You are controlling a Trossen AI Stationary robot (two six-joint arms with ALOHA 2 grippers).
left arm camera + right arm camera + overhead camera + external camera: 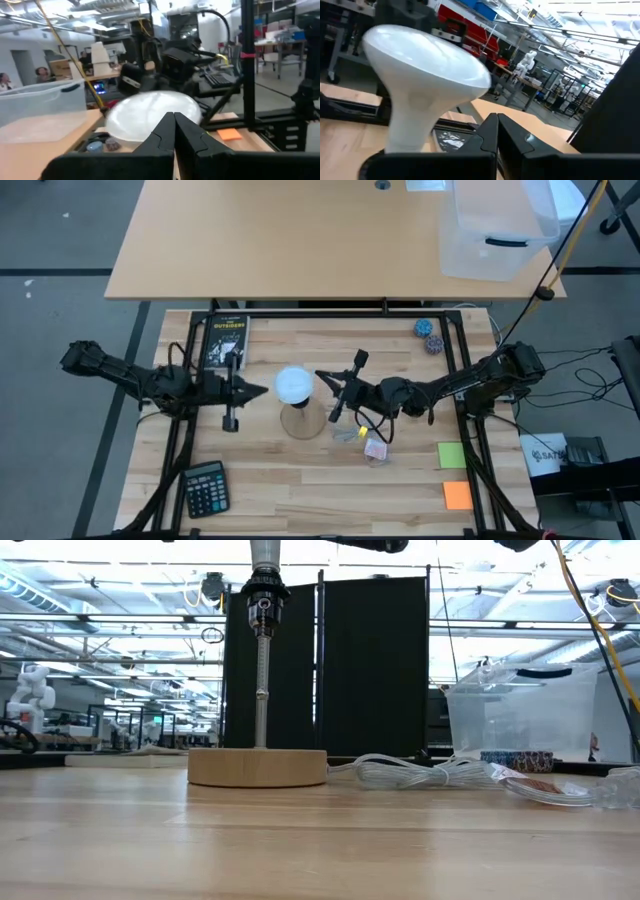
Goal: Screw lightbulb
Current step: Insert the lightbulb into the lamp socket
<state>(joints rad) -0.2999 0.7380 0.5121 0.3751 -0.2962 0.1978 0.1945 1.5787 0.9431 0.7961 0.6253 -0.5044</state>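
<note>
The white lightbulb stands dome up over the black socket of a thin rod on a round wooden base. Its grey screw base meets the socket at the low view's top edge. My left gripper is shut and level, its tips a little short of the dome's left side. My right gripper is shut and level, with its tips close against the dome's right side. My right gripper's shut fingertips come level from the table's right and stand at the rim of the bulb's dome. Whether they touch it I cannot tell.
A clear cord and a crumpled clear wrapper lie right of the stand. Around them are a black book, a calculator, two small balls, and green and orange notes. A clear bin sits on the far table.
</note>
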